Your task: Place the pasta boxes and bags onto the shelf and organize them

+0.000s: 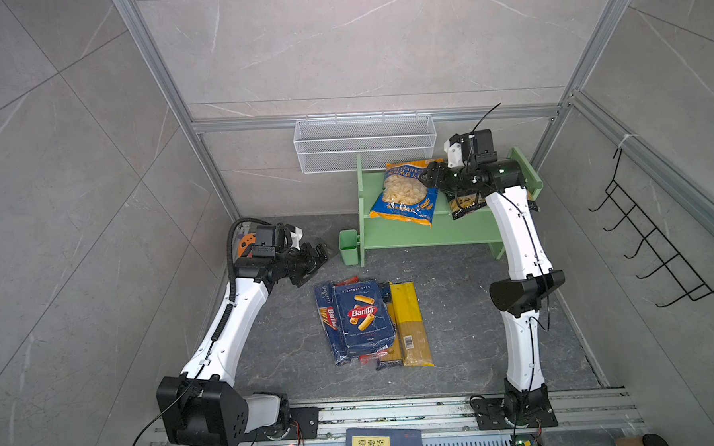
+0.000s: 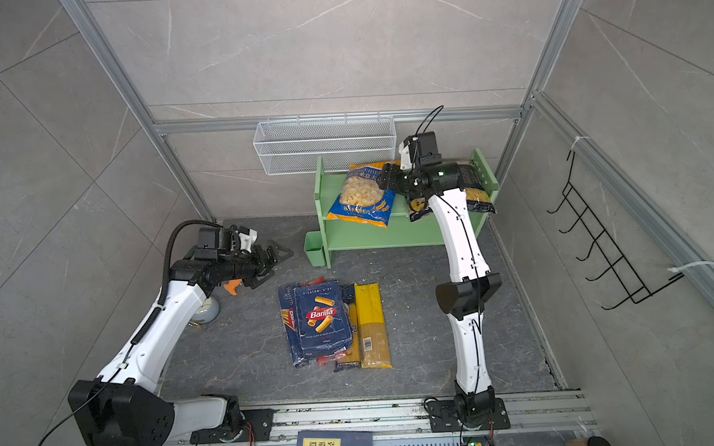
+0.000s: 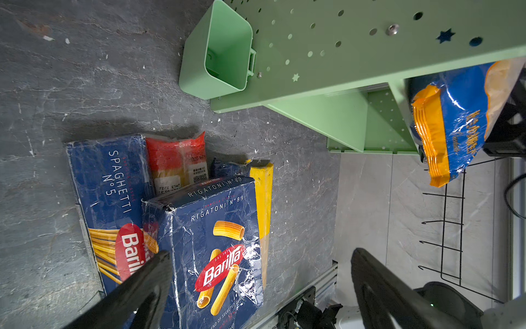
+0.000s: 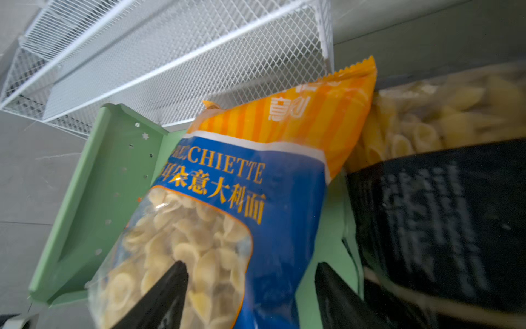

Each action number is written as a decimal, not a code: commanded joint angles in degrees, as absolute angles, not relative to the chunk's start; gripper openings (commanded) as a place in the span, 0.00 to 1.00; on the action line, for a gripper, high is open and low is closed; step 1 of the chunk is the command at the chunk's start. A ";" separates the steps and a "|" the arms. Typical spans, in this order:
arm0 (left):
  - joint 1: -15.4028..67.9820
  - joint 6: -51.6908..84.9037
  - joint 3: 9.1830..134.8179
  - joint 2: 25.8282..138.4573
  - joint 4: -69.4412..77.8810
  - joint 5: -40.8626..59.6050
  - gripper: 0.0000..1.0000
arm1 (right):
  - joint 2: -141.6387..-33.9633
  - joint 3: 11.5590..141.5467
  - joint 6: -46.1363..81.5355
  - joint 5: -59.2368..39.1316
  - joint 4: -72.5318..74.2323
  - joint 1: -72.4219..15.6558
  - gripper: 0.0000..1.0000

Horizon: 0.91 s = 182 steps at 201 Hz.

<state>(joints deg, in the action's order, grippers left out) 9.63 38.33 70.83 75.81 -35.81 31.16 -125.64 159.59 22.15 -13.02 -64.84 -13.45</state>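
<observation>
Right gripper (image 1: 427, 175) parted at the orecchiette bag (image 1: 406, 195), which lies on the shelf's (image 1: 426, 233) upper tier.

This looks like the letting-go step. The fingers should draw straight back without dragging the bag, since both top views show its lower end hanging over the tier's front edge. The penne bag (image 1: 466, 204) sits beside it, toward the shelf's right end. The left gripper (image 1: 317, 257), spread wide and empty, hovers off the shelf's left end. The rigatoni box (image 1: 365, 319) tops the pile in front of the shelf. Only the right wrist view shows the two bags touching; only the left wrist view shows the red pack (image 3: 178, 159) clearly.
</observation>
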 commanded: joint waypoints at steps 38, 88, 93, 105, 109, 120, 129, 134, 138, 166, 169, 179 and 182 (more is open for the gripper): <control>9.49 38.03 71.52 76.74 -33.14 34.52 0.99 | -108.89 148.42 16.76 -13.05 -69.69 -13.19 0.75; 10.34 40.07 64.84 73.98 -32.08 34.29 0.99 | -86.98 110.42 18.03 -18.61 -60.35 -17.87 0.85; 10.64 40.30 64.06 73.69 -32.07 34.15 1.00 | -85.53 107.42 18.02 -18.72 -60.24 -18.58 0.85; 11.52 40.74 62.56 73.15 -32.07 33.63 0.99 | -82.28 100.54 18.51 -19.99 -59.51 -19.59 0.86; 11.83 40.83 62.05 73.00 -32.06 33.39 1.00 | -81.17 97.87 19.06 -20.92 -58.79 -19.80 0.86; 12.53 41.49 60.73 72.56 -32.05 33.00 0.99 | -78.62 91.39 21.04 -24.36 -56.15 -20.10 0.86; 13.05 41.97 59.53 72.11 -31.93 32.59 0.99 | -77.18 86.72 22.62 -27.20 -54.08 -20.34 0.86; 13.45 42.25 58.96 71.75 -31.89 32.30 0.99 | -76.44 84.08 23.68 -28.98 -52.52 -20.51 0.87; 13.72 42.58 58.42 71.29 -31.87 31.98 0.99 | -75.89 82.01 24.33 -30.24 -51.12 -20.69 0.87; 15.66 45.08 54.30 67.70 -31.29 29.81 0.98 | -74.16 71.08 26.02 -35.90 -43.00 -21.88 0.92; 15.96 45.33 53.82 67.25 -31.30 29.53 0.97 | -74.24 70.39 26.05 -36.46 -42.31 -21.95 0.92; 16.78 46.31 52.31 65.94 -31.29 28.67 0.96 | -74.58 68.07 26.59 -38.05 -40.00 -22.21 0.92; 17.12 46.67 51.80 65.45 -31.18 28.35 0.96 | -74.68 67.23 26.86 -38.54 -39.20 -22.29 0.92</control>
<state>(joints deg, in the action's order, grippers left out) 15.44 43.27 54.17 69.76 -32.56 30.74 -75.53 71.81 24.23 -31.38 -48.86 -21.52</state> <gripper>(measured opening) 0.969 0.920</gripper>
